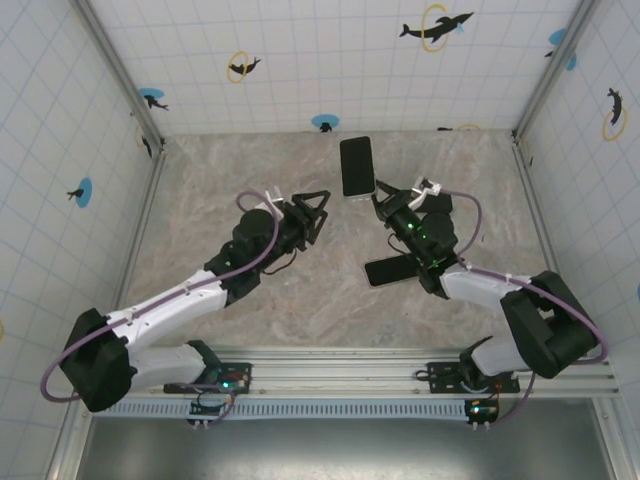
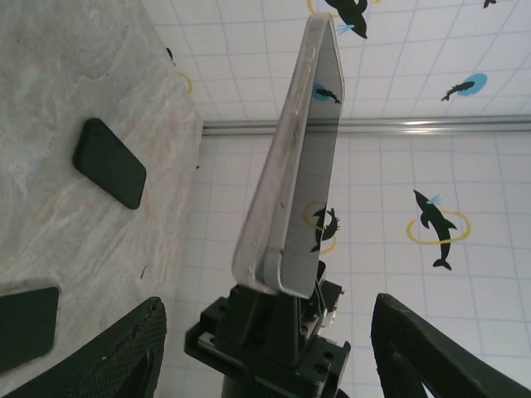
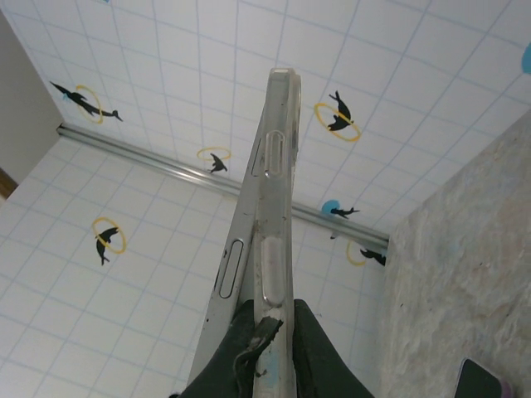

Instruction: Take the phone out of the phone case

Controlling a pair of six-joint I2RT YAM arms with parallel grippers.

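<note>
I am watching the left gripper (image 1: 322,214) hovering above the middle of the table (image 1: 215,175). Its fingers (image 2: 124,352) are standing apart with nothing between them, aimed rightward at the phone (image 1: 357,167) but not touching it. The phone is sitting inside its clear phone case (image 3: 274,249), raised well off the table, toward the far edge and roughly midway between the left and right edges. Its long axis is running from the gripped near end up and away toward the far wall, tilted rather than plumb. The dark screen is facing the overhead camera, and one thin side edge is turning toward the left gripper. The right gripper (image 1: 382,200) is holding it from below, its fingers clamped together on the lower short end of the phone case. A dark phone-shaped slab (image 1: 390,270) is lying flat on the table, partly under the right arm. I am expecting trouble in three ways. With the right gripper pinching one short end only, a sideways push from the left gripper could swing the whole thing in that grip. If the left fingers close across case and phone together, they would be squeezing the two tighter instead of parting them. And if the phone pops free suddenly with nothing under it, it would be dropping onto the table.
</note>
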